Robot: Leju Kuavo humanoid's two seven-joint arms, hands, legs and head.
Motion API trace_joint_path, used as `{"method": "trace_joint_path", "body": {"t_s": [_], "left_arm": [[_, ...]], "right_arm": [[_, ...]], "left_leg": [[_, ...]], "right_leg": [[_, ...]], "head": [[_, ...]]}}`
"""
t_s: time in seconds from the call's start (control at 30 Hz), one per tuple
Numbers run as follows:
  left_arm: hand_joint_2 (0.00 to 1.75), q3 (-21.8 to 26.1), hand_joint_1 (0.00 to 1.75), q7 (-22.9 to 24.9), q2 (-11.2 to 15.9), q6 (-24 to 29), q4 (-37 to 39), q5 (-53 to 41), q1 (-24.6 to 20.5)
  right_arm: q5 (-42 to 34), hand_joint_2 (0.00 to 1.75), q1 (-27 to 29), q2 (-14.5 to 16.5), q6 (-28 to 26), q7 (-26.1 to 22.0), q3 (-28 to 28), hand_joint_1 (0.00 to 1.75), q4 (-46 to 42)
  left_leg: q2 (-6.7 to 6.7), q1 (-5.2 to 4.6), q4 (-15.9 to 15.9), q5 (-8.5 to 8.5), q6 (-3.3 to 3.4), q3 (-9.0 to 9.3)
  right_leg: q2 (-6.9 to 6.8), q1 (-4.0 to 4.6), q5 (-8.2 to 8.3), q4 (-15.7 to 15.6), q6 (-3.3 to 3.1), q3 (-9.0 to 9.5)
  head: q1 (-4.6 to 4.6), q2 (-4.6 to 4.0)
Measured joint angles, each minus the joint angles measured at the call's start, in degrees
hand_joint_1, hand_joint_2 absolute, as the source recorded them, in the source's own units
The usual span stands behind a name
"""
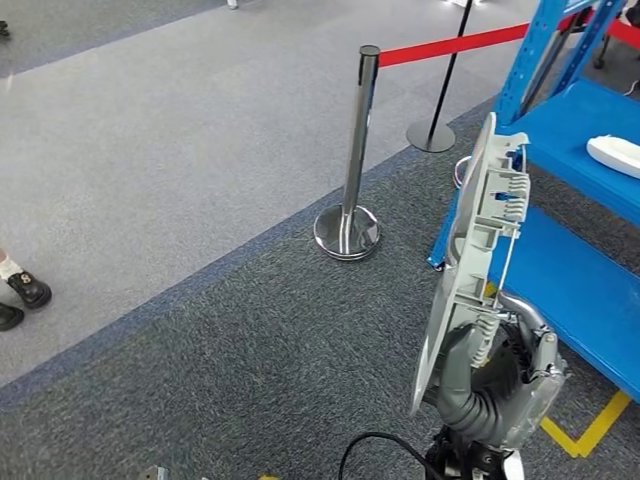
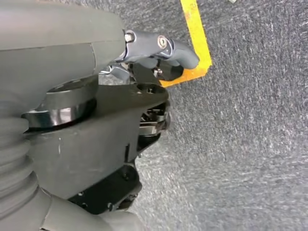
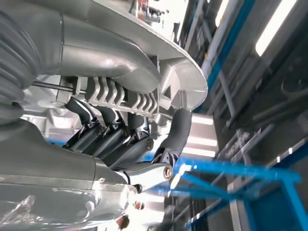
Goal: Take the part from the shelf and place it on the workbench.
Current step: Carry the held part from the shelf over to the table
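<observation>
Beside the blue shelf [image 1: 573,280], the right hand [image 1: 483,385] is gripping the grey part [image 1: 475,240] upright above the carpet, fingers [image 3: 109,137] curling around its ribbed edge; the left hand [image 2: 109,120] is hanging low, its grasp unclear.

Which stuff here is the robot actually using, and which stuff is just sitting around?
Using:
grey part, held upright in the right robot hand

Just sitting around:
blue shelf
silver post with red rope
white piece on the shelf
yellow floor tape

No legible text or labels.
</observation>
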Motion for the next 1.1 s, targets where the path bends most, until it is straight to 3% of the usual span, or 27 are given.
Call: {"method": "trace_joint_path", "body": {"t_s": [0.07, 0.13, 0.2, 0.27, 0.3, 0.33, 0.37, 0.43, 0.5, 0.57, 0.6, 0.67, 0.7, 0.73, 0.8, 0.83, 0.9, 0.93, 1.0, 1.03, 1.1], "left_arm": [[1.75, 0.00, 0.00, 0.00, -0.01, 0.00, 0.00, 0.00, 0.13], [1.75, 0.00, 0.00, 0.00, 0.00, 0.01, 0.00, 0.05, 0.23], [1.75, 0.00, 0.00, -0.01, -0.01, 0.01, 0.00, 0.12, 0.13], [1.75, 0.00, 0.00, -0.01, -0.01, 0.00, 0.00, 0.13, 0.07], [1.75, 0.00, 0.00, -0.01, -0.01, 0.01, 0.00, 0.14, 0.11], [1.75, 0.00, 0.00, -0.02, 0.00, 0.01, 0.00, 0.14, 0.15], [1.75, 0.00, 0.00, -0.02, 0.00, 0.01, 0.00, 0.15, 0.17], [1.75, 0.00, 0.00, -0.02, 0.00, 0.01, 0.00, 0.15, 0.11], [1.75, 0.00, 0.00, -0.01, 0.02, 0.00, 0.00, 0.15, 0.04], [1.75, 0.00, 0.00, -0.01, 0.01, 0.01, 0.00, 0.15, 0.16], [1.75, 0.00, 0.00, 0.00, -0.01, 0.01, 0.00, 0.15, 0.24], [1.75, 0.00, 0.00, 0.01, -0.03, 0.01, 0.00, 0.15, 0.20], [1.75, 0.00, 0.00, 0.01, -0.03, 0.01, 0.00, 0.15, 0.12], [1.75, 0.00, 0.00, 0.01, -0.03, 0.01, 0.00, 0.15, 0.07], [1.75, 0.00, 0.00, 0.01, -0.03, 0.00, 0.00, 0.15, 0.13], [1.75, 0.00, 0.00, 0.01, -0.03, 0.01, 0.00, 0.16, 0.19], [1.75, 0.00, 0.00, -0.01, 0.00, 0.03, 0.00, 0.16, 0.22], [1.75, 0.00, 0.00, -0.01, 0.00, 0.08, 0.00, 0.16, 0.17], [1.75, 0.00, 0.00, 0.53, -0.01, 0.67, 0.00, 0.13, 0.06], [1.75, 0.00, 0.00, 1.06, 0.00, 1.14, 0.00, 0.08, 0.09], [1.75, 0.00, 0.00, 1.66, 0.05, 1.55, 0.00, -0.04, 0.40]], "right_arm": [[0.01, 1.75, -0.07, 0.00, 0.01, -0.01, 0.03, 1.75, 0.00], [0.02, 1.75, -0.09, 0.00, 0.02, -0.01, 0.05, 1.75, -0.01], [0.03, 1.75, -0.07, 0.00, 0.02, -0.02, 0.04, 1.75, -0.02], [0.02, 1.75, -0.01, 0.00, 0.02, -0.01, 0.02, 1.75, -0.01], [0.01, 1.75, 0.01, 0.00, 0.02, 0.00, 0.02, 1.75, -0.01], [0.01, 1.75, 0.03, 0.00, 0.02, 0.01, 0.03, 1.75, 0.00], [0.01, 1.75, 0.04, 0.00, 0.02, 0.00, 0.03, 1.75, 0.00], [0.02, 1.75, 0.03, 0.00, 0.02, -0.01, 0.03, 1.75, 0.00], [0.05, 1.75, 0.07, 0.00, -0.02, 0.01, 0.02, 1.75, 0.00], [0.17, 1.75, 0.09, 0.00, -0.08, 0.02, 0.06, 1.75, 0.00], [0.30, 1.75, 0.06, 0.00, -0.09, 0.02, 0.09, 1.75, 0.00], [0.52, 1.75, 0.04, 0.00, -0.14, 0.00, 0.16, 1.75, -0.01], [0.59, 1.75, 0.06, 0.00, -0.19, 0.00, 0.14, 1.75, -0.02], [0.62, 1.75, 0.09, 0.00, -0.24, 0.00, 0.13, 1.75, -0.02], [0.61, 1.75, 0.12, -0.01, -0.31, 0.02, 0.07, 1.75, -0.02], [0.61, 1.75, 0.11, -0.01, -0.31, 0.02, 0.07, 1.75, -0.02], [0.61, 1.75, 0.08, -0.01, -0.31, 0.02, 0.07, 1.75, -0.02], [0.62, 1.75, 0.08, 0.00, -0.31, 0.03, 0.07, 1.75, -0.02], [0.51, 1.75, 0.05, 0.00, -0.29, 0.57, 0.05, 1.75, -0.02], [0.25, 1.75, 0.04, 0.00, -0.27, 0.96, 0.03, 1.75, 0.01], [-0.38, 1.75, 0.04, -0.01, -0.24, 1.25, -0.02, 1.75, 0.13]], "left_leg": [[-1.38, -0.11, -0.28, 0.00, 1.03, -0.15], [-2.74, 0.05, -0.45, 0.22, 1.83, -0.12], [-4.16, 0.13, -0.52, 0.35, 2.40, -0.09], [-5.76, 0.03, -0.51, 0.34, 2.61, -0.10], [-6.59, 0.00, -0.49, 0.34, 2.62, -0.07], [-7.51, -0.01, -0.48, 0.35, 2.60, -0.01], [-8.43, 0.01, -0.46, 0.35, 2.56, 0.10], [-10.11, 0.00, -0.29, 0.34, 2.24, 0.14], [-11.44, 0.06, -0.16, 0.56, 1.55, -0.35], [-12.77, 0.37, -0.36, 0.99, 0.68, -0.90], [-12.41, 0.38, -0.26, 0.93, 0.33, -1.12], [-9.44, 0.16, 2.47, -0.86, -0.14, -2.57], [-7.25, 0.04, 5.65, -2.63, -0.27, -4.11], [-5.87, 0.04, 9.56, -4.51, -0.39, -6.04], [-4.83, 0.10, 15.19, -6.36, -0.51, -8.75], [-4.68, 0.11, 15.19, -5.78, -0.50, -8.63], [-3.62, 0.06, 9.39, -2.55, -0.34, -5.16], [-2.19, -0.15, 5.41, -1.25, -0.22, -2.86], [-0.33, -0.48, 0.37, -0.07, 0.44, -0.08], [-0.28, -0.67, -0.27, -0.19, 0.81, 0.11], [-1.68, -0.62, -0.42, -0.03, 1.60, 0.00]], "right_leg": [[-0.88, -0.03, -0.18, -0.23, 0.61, 0.34], [1.04, -0.28, -1.53, 1.31, 1.18, -0.14], [4.42, -0.35, -5.02, 7.68, 1.37, -2.98], [5.65, -0.30, -7.91, 15.31, 1.26, -6.87], [5.77, -0.30, -7.85, 16.83, 1.18, -7.90], [5.87, -0.33, -6.56, 15.96, 1.07, -7.80], [6.21, -0.40, -4.41, 12.94, 0.96, -6.61], [9.13, -0.88, -0.57, 4.84, 0.86, -3.12], [11.69, -1.18, 0.42, 0.94, 0.74, -1.43], [11.03, -1.02, 0.46, 0.72, 0.21, -1.34], [10.24, -0.97, 0.60, 0.56, -0.19, -1.25], [8.42, -0.94, 0.82, 0.15, -0.92, -0.95], [7.43, -0.79, 0.81, 0.08, -1.16, -0.86], [6.46, -0.64, 0.75, 0.07, -1.32, -0.85], [4.53, -0.43, 0.66, 0.08, -1.46, -0.86], [3.69, -0.40, 0.61, 0.08, -1.46, -0.85], [2.21, -0.35, 0.50, 0.08, -1.32, -0.69], [1.60, -0.19, 0.35, 0.15, -1.11, -0.61], [0.52, 0.16, 0.08, 0.19, -0.61, -0.43], [0.02, 0.30, -0.01, 0.15, -0.34, -0.33], [-0.53, 0.16, -0.26, 0.10, 0.24, -0.05]], "head": [[0.15, 0.00], [0.36, 0.00], [0.72, 0.00], [0.90, 0.00], [0.93, 0.00], [0.94, 0.00], [0.95, 0.00], [0.98, 0.00], [0.96, 0.00], [0.93, 0.00], [0.94, 0.00], [0.53, 0.00], [0.33, 0.00], [0.14, 0.00], [0.13, 0.00], [0.13, 0.00], [0.13, 0.00], [0.10, 0.00], [0.24, 0.00], [0.31, 0.00], [0.42, 0.00]]}}
